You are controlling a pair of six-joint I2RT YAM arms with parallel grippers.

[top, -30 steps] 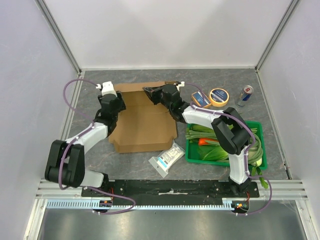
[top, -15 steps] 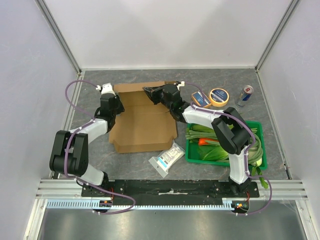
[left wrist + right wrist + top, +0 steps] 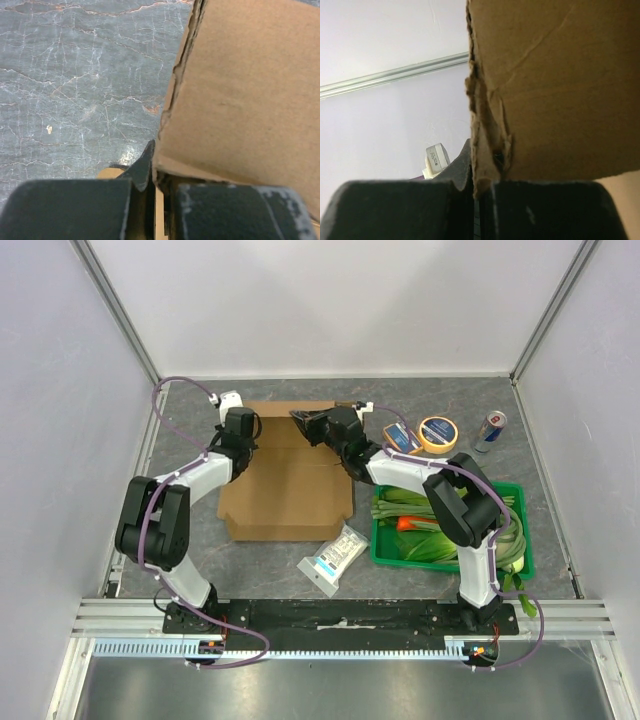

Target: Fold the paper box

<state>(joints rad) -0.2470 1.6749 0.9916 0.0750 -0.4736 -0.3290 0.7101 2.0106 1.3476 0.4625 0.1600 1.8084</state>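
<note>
- The paper box [image 3: 290, 485] is seen lying mid-frame on the grey table [image 3: 270, 565].
- Its upper-left edge is pinched by the left gripper [image 3: 154, 172], jaws pressed onto the cardboard.
- The upper-right edge is clamped in the right gripper [image 3: 481, 182], jaws likewise closed on cardboard.

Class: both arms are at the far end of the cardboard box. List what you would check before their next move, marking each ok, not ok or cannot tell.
1. Left gripper shut on paper box edge: ok.
2. Right gripper shut on its far edge: ok.
3. Cardboard edge in right grip undamaged: not ok, ragged.
4. Green crate apart from box: ok.
5. White packet off box's near edge: cannot tell.
</note>
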